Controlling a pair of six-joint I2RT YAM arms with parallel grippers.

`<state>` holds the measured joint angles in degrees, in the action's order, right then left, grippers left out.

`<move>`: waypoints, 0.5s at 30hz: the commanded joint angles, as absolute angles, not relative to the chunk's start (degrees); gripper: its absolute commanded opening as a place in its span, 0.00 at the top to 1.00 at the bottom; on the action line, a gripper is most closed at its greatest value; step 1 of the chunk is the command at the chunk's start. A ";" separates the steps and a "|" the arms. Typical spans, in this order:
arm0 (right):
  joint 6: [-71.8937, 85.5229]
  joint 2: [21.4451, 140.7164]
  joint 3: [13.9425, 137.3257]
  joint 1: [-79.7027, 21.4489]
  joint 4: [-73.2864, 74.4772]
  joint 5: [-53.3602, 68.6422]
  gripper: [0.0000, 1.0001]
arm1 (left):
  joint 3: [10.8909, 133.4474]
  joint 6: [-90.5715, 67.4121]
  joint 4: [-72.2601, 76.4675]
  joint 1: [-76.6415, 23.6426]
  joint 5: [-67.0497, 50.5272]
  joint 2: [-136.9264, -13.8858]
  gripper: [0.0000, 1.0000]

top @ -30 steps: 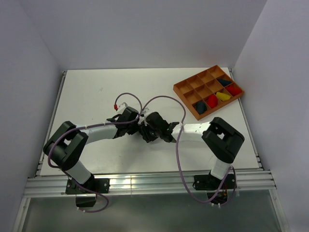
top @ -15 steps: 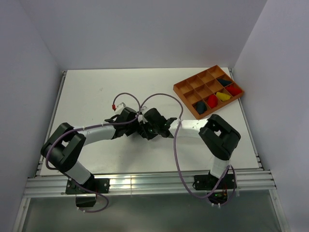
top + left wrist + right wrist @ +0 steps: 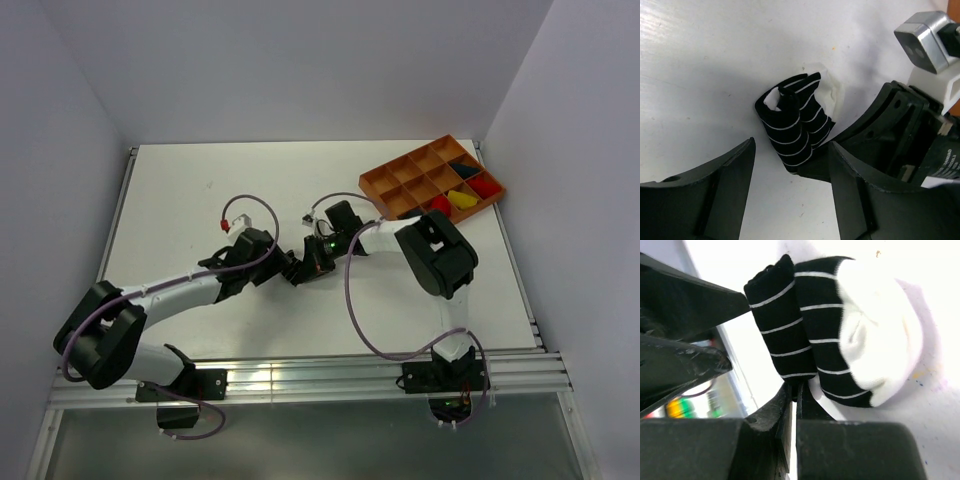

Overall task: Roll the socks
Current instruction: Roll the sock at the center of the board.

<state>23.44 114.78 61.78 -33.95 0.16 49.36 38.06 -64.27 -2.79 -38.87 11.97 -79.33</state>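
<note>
Right wrist: closed right tool point(image 3: 794, 390) hides striped sock point(image 3: 826, 342) edge (grip unclear).

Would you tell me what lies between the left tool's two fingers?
Nothing: the rolled striped sock, pinched by the shut right tool, lies beyond the open fingertips; the left wrist view shows it.

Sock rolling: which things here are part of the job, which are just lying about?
Job: striped sock, part rolled, nipped by shut right pincer; open left pincer clear of it; red sock, navy sock, yellow sock in orange tray.
Lying about: nothing.
</note>
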 commanded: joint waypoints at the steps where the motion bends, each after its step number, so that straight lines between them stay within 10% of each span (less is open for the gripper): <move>1: 26.45 117.76 63.80 -33.23 0.53 58.43 1.00 | 36.74 -65.21 -0.53 -39.02 13.10 -78.22 0.35; 15: 27.16 121.73 67.24 -31.11 1.59 61.17 1.00 | 37.71 -66.62 0.62 -36.74 12.65 -85.78 0.48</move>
<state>27.22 121.12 65.71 -31.57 0.93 61.01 36.86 -65.69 -0.05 -37.28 11.88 -84.60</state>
